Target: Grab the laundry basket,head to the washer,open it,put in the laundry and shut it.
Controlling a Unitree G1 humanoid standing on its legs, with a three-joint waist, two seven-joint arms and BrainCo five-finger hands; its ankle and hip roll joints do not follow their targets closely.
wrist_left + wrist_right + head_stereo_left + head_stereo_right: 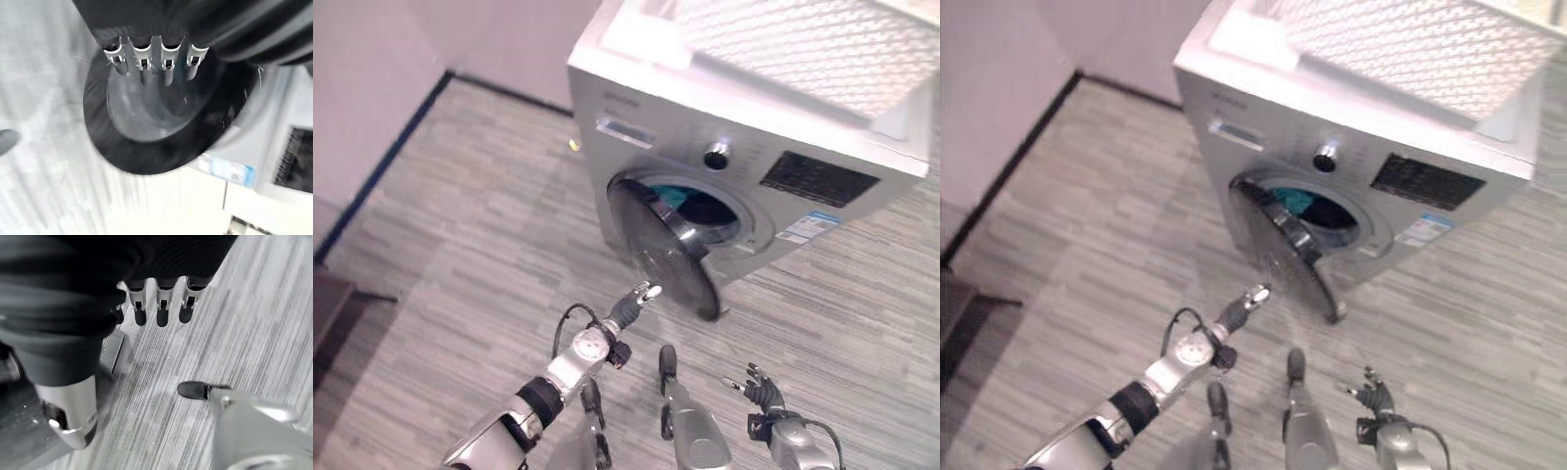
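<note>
Well, washer (pixel 744 176) label (print unreadable) beside door (pixel 661 250).

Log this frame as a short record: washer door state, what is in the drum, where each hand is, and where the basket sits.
washer door: door swung partly open, not latched
drum contents: teal laundry visible inside the opening
left hand: left hand stretched toward the door's outer face, fingers straight, holding nothing; contact with the door cannot be told
right hand: right hand low over the floor, fingers relaxed, empty
basket: white laundry basket on top of the washer
task stage: laundry seems loaded, door not yet shut
</note>
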